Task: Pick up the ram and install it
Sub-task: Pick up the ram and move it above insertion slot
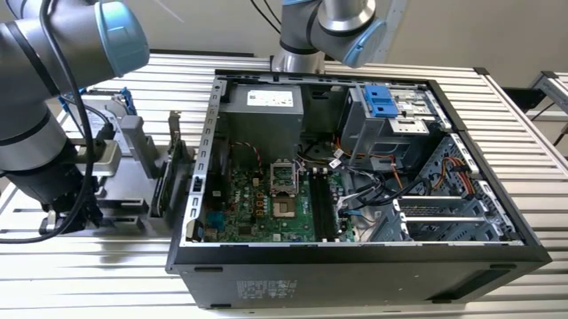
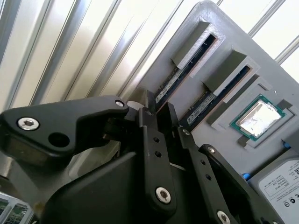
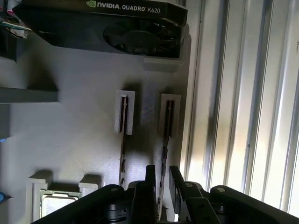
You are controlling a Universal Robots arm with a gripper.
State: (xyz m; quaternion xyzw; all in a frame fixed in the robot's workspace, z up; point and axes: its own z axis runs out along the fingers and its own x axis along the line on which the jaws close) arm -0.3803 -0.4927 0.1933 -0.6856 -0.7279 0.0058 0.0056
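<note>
Two ram sticks stand on edge in slots of a grey parts holder [image 3: 70,121]. In both wrist views my gripper [image 3: 162,179] [image 2: 158,112] is down over the outer ram stick [image 3: 166,135] [image 2: 180,80], the one nearest the holder's edge. Its black fingers [image 3: 150,179] straddle that stick's near end, and a small gap shows on each side, so the gripper is open. The other ram stick [image 3: 123,126] [image 2: 211,99] stands free beside it. In the exterior view the arm [image 1: 53,166] reaches down over the holder at the exterior view's left.
An open computer case [image 1: 355,266] lies on the slatted table, with its motherboard [image 1: 266,206] and dark memory slots [image 1: 324,199] exposed. On the holder are also a graphics card [image 3: 117,23], a processor chip [image 2: 259,116] and a hard drive [image 2: 280,186].
</note>
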